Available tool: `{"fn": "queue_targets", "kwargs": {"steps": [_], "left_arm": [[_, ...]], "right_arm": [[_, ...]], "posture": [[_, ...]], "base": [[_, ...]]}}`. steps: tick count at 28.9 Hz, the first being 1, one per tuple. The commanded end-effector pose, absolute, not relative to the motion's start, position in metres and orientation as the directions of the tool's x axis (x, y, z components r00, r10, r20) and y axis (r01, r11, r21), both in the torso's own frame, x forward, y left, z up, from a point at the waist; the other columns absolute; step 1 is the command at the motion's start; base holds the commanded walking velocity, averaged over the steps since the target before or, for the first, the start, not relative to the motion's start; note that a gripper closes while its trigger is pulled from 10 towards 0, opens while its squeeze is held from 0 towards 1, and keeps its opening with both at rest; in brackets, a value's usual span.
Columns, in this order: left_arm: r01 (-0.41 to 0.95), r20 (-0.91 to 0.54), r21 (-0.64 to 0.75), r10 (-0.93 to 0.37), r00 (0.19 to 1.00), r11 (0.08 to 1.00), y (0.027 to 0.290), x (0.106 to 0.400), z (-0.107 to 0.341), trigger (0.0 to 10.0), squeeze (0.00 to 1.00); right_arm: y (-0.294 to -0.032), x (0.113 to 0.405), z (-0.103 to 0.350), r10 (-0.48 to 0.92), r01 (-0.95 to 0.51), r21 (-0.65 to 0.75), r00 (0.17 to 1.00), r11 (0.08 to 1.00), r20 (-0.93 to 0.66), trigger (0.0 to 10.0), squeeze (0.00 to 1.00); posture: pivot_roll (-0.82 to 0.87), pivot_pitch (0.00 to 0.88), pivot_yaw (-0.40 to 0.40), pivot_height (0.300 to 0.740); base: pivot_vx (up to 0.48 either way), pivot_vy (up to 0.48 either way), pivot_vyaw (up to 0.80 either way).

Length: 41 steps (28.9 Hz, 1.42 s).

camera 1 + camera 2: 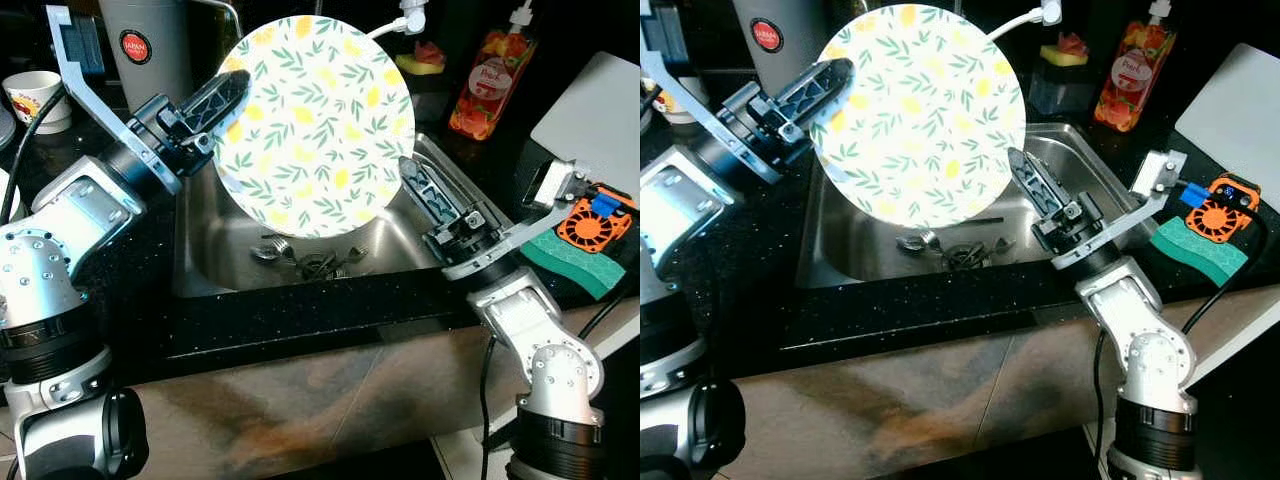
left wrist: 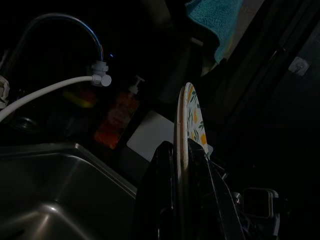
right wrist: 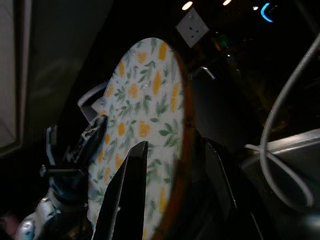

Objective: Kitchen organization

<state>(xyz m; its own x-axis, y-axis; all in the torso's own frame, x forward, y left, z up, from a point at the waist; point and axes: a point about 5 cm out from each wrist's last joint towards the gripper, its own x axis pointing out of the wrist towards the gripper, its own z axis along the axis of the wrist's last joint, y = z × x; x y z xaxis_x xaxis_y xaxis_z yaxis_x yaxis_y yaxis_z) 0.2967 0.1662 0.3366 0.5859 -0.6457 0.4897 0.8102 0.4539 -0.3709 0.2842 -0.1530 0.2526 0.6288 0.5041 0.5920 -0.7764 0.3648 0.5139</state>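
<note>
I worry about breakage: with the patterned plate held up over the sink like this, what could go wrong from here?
1. The plate is pinched only at its rim, by the left tool; if that slips, the plate may drop into the sink onto the cutlery.
2. The white hose runs close behind the plate's top edge and could snag.

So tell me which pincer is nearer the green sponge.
Right. The right pincer is open at the plate's right edge, just across the counter from the green sponge; the left pincer clamps the plate's far left edge.
</note>
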Motion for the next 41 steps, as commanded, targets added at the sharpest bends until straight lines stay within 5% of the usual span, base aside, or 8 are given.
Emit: {"fn": "queue_targets", "kwargs": {"steps": [1, 10, 26, 33, 41], "left_arm": [[0.817, 0.496, -0.363, -0.650, 0.576, 0.448, 0.166, 0.296, 0.337, 10.0, 0.00], [0.817, 0.493, -0.363, -0.652, 0.576, 0.448, 0.165, 0.297, 0.335, 10.0, 0.00], [0.776, 0.449, -0.387, -0.633, 0.631, 0.498, 0.167, 0.305, 0.327, 10.0, 0.00], [0.800, 0.507, -0.372, -0.619, 0.600, 0.471, 0.174, 0.300, 0.338, 10.0, 0.00], [0.800, 0.528, -0.343, -0.604, 0.597, 0.492, 0.186, 0.294, 0.346, 10.0, 0.00]], "right_arm": [[-0.148, 0.280, 0.257, 0.519, -0.798, 0.501, 0.601, 0.336, 0.608, 10.0, 0.00], [-0.125, 0.270, 0.264, 0.561, -0.852, 0.477, 0.507, 0.213, 0.654, 10.0, 0.00], [-0.134, 0.256, 0.298, 0.468, -0.913, 0.394, 0.394, 0.102, 0.791, 10.0, 0.00], [-0.156, 0.287, 0.263, 0.451, -0.753, 0.532, 0.658, 0.387, 0.603, 10.0, 0.00], [-0.176, 0.295, 0.249, 0.386, -0.663, 0.585, 0.748, 0.467, 0.539, 10.0, 0.00]], "posture": [[0.08, 0.019, -0.045, 0.740], [0.08, 0.014, -0.047, 0.740], [0.08, 0.014, -0.046, 0.740], [0.08, 0.015, -0.047, 0.740], [0.08, 0.012, -0.047, 0.740]], "base": [[0.000, 0.000, 0.00], [0.000, 0.000, 0.00], [0.000, 0.000, 0.00], [0.000, 0.000, 0.00], [0.000, 0.000, 0.00]]}}
